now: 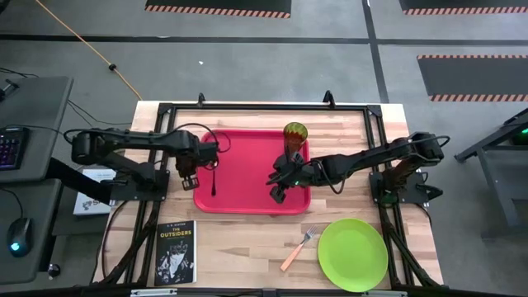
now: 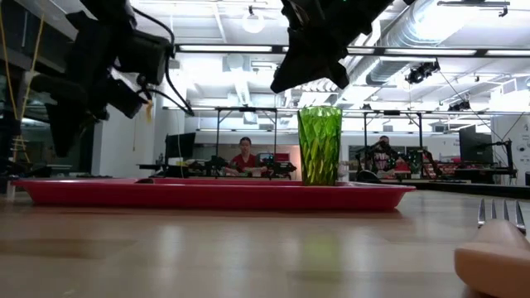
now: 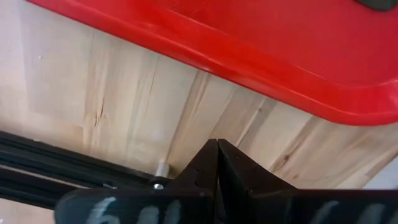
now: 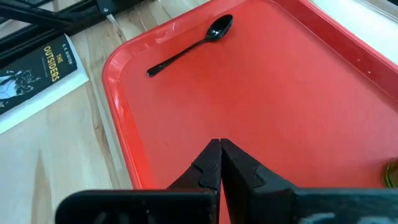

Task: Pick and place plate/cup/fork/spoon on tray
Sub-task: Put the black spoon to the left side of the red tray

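Observation:
The red tray (image 1: 252, 177) lies at the middle of the table. The olive-green cup (image 1: 295, 132) stands upright in its far right corner and also shows in the low view (image 2: 320, 145). The dark spoon (image 1: 214, 177) lies in the tray's left part, as the right wrist view (image 4: 193, 42) shows. The orange-handled fork (image 1: 296, 250) and the lime-green plate (image 1: 352, 254) lie on the table near its front right. My left gripper (image 1: 189, 181) is shut and empty, raised beside the tray's left rim (image 3: 261, 81). My right gripper (image 1: 276, 195) is shut and empty, raised over the tray's near right part.
A black book (image 1: 175, 252) lies at the table's near left, also seen in the right wrist view (image 4: 37, 74). A black frame rail (image 1: 264, 107) runs along the table's far side and both sides. Bare wood shows between the tray and the front edge.

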